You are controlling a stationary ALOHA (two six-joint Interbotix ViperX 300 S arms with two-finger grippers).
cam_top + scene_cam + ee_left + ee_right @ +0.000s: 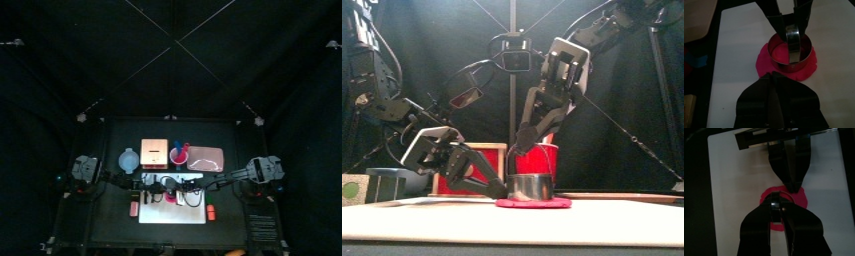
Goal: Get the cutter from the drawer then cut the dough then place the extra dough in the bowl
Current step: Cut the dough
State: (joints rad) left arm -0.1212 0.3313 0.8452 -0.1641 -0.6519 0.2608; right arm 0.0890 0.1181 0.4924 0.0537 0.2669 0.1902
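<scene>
- White cutting board (734,55): lies at the front middle of the table and carries the work. It is bare apart from the dough and the tools on it.
- Wooden box (151,151): stands behind the board at the table's back. Whether its drawer is open cannot be told from here.
- Blue-grey bowl (127,158): stands just left of the box, close to the board's back left corner. It is where the extra dough should end up.
- Right gripper (775,207): comes down steeply from above, with its jaws clamped on the cutter's upper part.
    - Handling advice: press straight down with the ring level, so the whole edge bites through at once. A small twist before lifting should free the cut.
- Left gripper (769,76): sits low on the board with its jaws pressed together and the tip at the dough's near edge, just beside the cutter.
    - Handling advice: bear lightly on the outer margin only, to stop the disc sliding, and stay clear of the ring's path.
- Dough (803,70): a flat pink-red disc on the board, not yet separated into centre and surplus as far as can be seen.
    - The margin looks wider on the left gripper's side. That is probably the best place to pinch the surplus afterwards.
- Cutter (529,187): a round metal ring standing upright on the dough, inside its outline.
</scene>
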